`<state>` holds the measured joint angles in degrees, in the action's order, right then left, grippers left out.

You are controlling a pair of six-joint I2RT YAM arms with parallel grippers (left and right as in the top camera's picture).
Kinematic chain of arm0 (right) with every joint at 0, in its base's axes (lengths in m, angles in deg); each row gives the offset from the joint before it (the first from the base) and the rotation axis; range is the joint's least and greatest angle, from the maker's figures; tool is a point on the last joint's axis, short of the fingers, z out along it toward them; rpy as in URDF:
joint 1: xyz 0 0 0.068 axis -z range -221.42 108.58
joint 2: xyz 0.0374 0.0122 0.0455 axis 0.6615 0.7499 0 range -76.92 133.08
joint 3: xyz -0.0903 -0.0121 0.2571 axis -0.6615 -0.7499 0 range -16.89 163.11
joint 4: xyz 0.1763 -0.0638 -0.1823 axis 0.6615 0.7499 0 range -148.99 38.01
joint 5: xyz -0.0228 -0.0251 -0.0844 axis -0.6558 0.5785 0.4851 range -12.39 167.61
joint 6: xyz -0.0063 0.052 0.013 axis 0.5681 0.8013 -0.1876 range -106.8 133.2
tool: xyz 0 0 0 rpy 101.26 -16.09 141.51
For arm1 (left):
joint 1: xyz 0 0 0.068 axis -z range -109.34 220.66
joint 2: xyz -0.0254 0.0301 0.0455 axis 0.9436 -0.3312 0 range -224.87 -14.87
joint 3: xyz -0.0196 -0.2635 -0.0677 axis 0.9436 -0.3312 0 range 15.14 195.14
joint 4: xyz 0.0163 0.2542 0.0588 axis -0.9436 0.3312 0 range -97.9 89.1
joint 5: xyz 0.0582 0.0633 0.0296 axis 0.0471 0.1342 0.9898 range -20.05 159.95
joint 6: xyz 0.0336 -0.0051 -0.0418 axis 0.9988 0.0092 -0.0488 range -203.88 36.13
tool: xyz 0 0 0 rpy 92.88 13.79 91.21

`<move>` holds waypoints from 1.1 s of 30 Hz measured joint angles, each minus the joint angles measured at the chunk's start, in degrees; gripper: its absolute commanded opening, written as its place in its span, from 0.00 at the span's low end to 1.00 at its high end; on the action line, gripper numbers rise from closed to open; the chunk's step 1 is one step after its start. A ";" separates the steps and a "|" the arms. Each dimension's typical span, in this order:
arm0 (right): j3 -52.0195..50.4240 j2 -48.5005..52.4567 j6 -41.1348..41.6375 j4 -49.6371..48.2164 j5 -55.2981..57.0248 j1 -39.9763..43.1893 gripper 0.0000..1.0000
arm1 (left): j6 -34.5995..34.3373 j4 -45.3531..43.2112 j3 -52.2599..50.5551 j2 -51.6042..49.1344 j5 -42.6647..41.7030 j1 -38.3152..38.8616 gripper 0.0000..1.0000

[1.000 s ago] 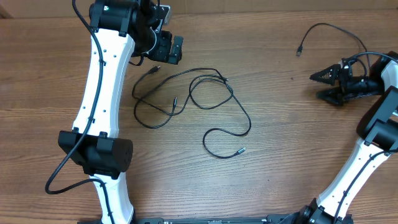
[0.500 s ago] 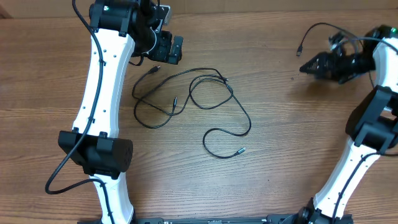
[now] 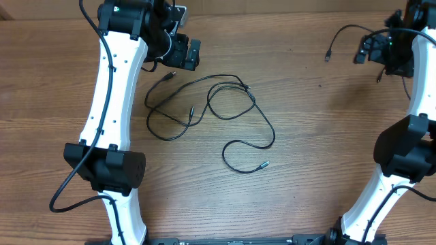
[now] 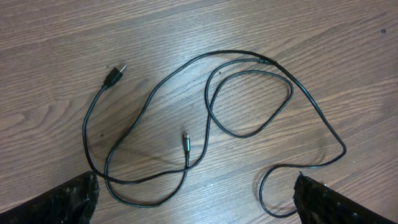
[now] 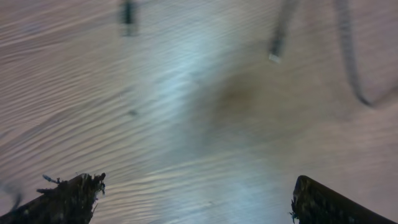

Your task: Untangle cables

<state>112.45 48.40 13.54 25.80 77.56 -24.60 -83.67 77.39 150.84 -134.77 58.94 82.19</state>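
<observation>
Thin black cables (image 3: 274, 136) lie in loose loops in the middle of the bench (image 3: 320, 170), near the left jaws. One more cable (image 3: 354, 26) lies by the right jaws. Both jaws are wide open and hold nothing.

Table (image 3: 313, 150): mid-brown wood, its darker grain running in long streaks from side to side. In my right wrist view it is blurred and washed pale by a whitish glare.

Cables (image 4: 260, 59): black along their whole length. One end (image 4: 185, 138) carries a small silvery tip. A plug (image 4: 113, 76) is black with pale metal at its nose.

My left arm (image 3: 112, 75) and right arm (image 3: 392, 190): white shells, with black joints (image 3: 109, 167) and black wiring (image 3: 68, 187).

My left gripper (image 3: 185, 53) and right gripper (image 3: 371, 49): black.

My fingers (image 4: 68, 202): black, with a rough, speckled sheen.
</observation>
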 measured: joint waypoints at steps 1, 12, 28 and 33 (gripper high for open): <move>0.00 0.00 1.86 0.44 1.77 0.22 1.00 | 0.00 0.04 0.00 0.00 -0.02 -0.02 1.00; -1.81 -0.04 10.62 -3.10 10.75 6.19 1.00 | 0.00 0.02 0.00 0.00 -0.02 0.00 1.00; -30.58 -0.33 8.37 -28.74 8.33 12.17 1.00 | 0.00 0.04 0.00 0.00 -0.02 -0.02 1.00; -34.12 -0.31 8.39 -33.44 7.78 12.17 1.00 | 0.00 0.02 0.00 0.00 0.00 0.00 1.00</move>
<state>78.33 48.09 21.93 -7.64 85.34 -12.42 -83.67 77.42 150.84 -134.77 58.94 82.19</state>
